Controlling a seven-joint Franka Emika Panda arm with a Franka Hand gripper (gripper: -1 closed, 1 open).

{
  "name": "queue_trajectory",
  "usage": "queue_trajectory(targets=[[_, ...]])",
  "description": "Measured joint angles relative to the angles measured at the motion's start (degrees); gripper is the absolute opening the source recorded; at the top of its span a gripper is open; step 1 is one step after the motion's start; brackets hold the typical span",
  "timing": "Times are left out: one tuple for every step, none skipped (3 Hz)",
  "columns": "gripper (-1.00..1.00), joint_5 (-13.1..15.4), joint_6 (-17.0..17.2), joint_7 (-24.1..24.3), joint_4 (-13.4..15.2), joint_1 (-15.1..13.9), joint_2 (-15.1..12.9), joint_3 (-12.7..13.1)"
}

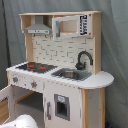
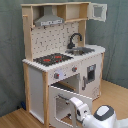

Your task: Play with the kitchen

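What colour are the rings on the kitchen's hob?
Red rings on a black hob, clearest in the second exterior view.

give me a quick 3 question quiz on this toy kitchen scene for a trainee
1. True or false: the oven door hangs open in the second exterior view.
2. What sits beside the sink on the counter: A) a kettle, B) a hob, C) a plate?
3. Fill in: the black tap stands at the ___ of the kitchen.

Key: 1 true; 2 B; 3 sink. The arm is low in front of the oven in the second exterior view, close to the open door.
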State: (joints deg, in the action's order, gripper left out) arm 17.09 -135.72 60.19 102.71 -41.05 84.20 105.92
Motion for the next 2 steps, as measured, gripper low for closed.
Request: queue_trajectory(targets=[[1.00, -0.83, 0.02, 0.50, 5.10, 2.51, -0.70, -0.01], [1.00, -2.14, 0.03, 0.80, 10.09, 5.48, -0.90, -0.01]])
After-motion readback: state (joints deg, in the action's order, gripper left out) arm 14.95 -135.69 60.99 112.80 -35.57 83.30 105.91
